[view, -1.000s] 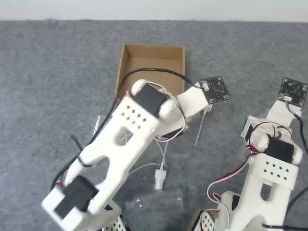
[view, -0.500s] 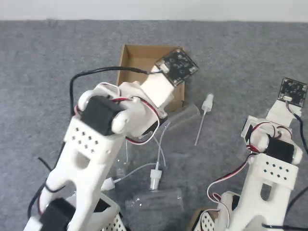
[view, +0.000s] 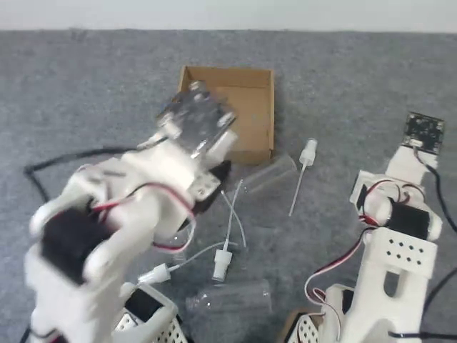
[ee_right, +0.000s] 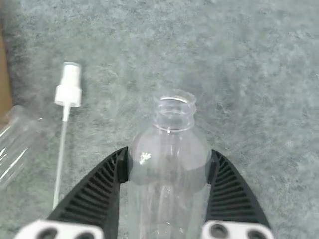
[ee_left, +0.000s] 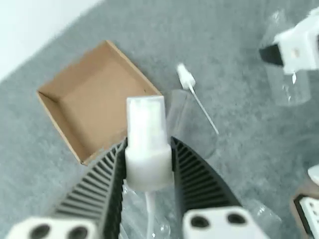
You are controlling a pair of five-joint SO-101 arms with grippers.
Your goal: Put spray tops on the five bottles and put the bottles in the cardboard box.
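Right wrist view, bottle (ee_right: 168, 130) lengthwise in right gripper (ee_right: 168, 156), neck outward

bottle (ee_right: 168, 149): glossy plastic | spray top (ee_left: 145, 144): smooth plastic | box (view: 246, 107): matt cardboard

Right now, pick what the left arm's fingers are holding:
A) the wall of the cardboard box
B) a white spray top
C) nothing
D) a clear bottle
B: in the left wrist view the white spray top sits pinched between the two ribbed fingers, its thin tube hanging below.
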